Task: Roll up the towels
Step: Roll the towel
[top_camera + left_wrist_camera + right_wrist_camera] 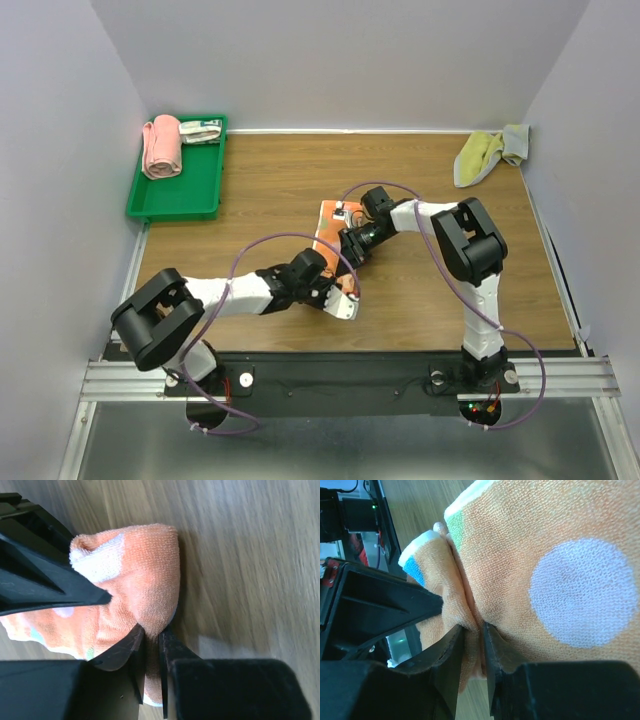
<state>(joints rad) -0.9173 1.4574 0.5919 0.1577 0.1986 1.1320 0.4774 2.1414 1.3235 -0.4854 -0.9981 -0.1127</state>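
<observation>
Top view: orange towel (pixel 328 222) lay mid-table, left gripper (pixel 343 292) at its near end, right gripper (pixel 353 246) close beside it. Yellow-green towel (pixel 486 155) sat apart in the far right corner.

Left wrist: jaws were nearly together, clamped on a fold of the bunched near end, just off the table (pixel 250 555).

Right wrist: jaws likewise pinched a ridge of cloth.

Judgement: keep both pinches level, turn the edge over together, roll tight and low; lifting would likely bunch it more.
</observation>
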